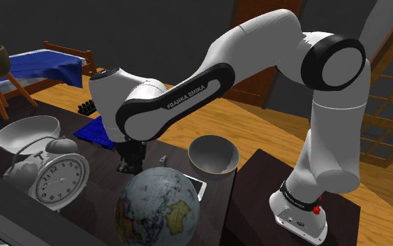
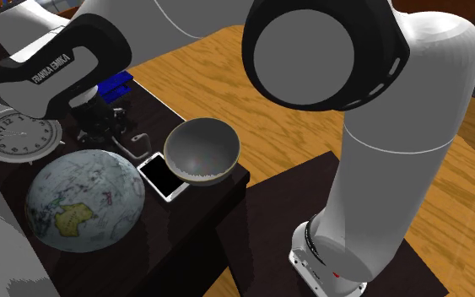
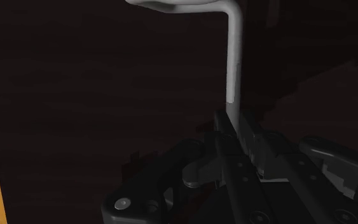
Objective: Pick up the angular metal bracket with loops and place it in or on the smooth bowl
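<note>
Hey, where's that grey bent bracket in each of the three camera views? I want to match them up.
Shoulder view: the bracket pokes out beside the gripper, toward the grey bowl.
Second exterior view: it lies left of the bowl, just above the phone.
Wrist view: its grey bar runs out from between the fingers.
Shared landmark: the dark table top.

A pale map-printed globe (image 1: 158, 208) stood on the dark table (image 1: 98, 165) between a white twin-bell alarm clock (image 1: 58, 178) and a white-edged smartphone (image 2: 163, 177) (black screen up).
</note>
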Available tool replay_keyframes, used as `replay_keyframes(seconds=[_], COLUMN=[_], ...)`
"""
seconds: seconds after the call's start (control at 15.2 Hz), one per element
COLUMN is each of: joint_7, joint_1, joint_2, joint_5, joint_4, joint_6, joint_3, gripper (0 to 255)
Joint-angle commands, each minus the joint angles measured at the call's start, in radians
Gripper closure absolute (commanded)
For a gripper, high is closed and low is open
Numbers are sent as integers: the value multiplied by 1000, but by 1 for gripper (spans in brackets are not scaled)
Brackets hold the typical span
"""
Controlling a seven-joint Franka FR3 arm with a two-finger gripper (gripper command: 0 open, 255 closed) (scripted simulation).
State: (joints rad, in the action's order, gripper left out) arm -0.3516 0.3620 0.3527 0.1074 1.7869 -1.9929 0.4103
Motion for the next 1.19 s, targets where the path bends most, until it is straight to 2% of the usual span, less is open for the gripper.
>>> replay_keyframes(seconds=[0.0, 1.12], joint_7=[3, 17], joint_1=[-2, -6], joint_2=[-10, -75], joint_5=[-5, -35], joint_4=[-9, -155], joint_6=[18, 224], joint_3=[2, 14], gripper=[255, 255])
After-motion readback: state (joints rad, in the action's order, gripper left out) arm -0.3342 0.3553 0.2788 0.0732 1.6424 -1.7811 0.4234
